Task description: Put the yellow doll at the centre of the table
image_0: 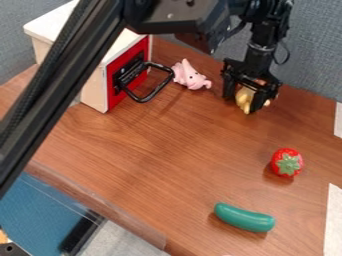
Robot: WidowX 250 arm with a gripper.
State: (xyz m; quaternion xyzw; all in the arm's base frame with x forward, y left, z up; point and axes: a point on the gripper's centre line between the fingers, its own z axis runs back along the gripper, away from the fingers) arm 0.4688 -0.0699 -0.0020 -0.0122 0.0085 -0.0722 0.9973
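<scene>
At the far side of the table, the gripper is hanging around the yellow doll

Toward the far edge of the wooden table, right of the middle, the black gripper is pointing downward, with the yellow doll showing within its lower end. The doll is probably resting on the wood there, though the dark parts around it are hiding much of its shape. How far open the gripper is standing, and whether it is holding the doll or only surrounding it, I cannot tell.

To the left of the gripper, well apart from it, a pink toy is lying near the far edge, its pointed tip aiming away. Just beside it, a black handle is jutting out from the red front of a pale box (it is looking rather like a toy oven). On the right, nearer than the doll, a red strawberry is sitting with its green leaves facing up and toward the near side. Nearer still, and a little to its left, a rounded teal piece is lying on its side. Pale strips are running along the right edge, and a grey partition is standing behind the table. Across the upper left, a black arm section is slanting over the scene.
</scene>
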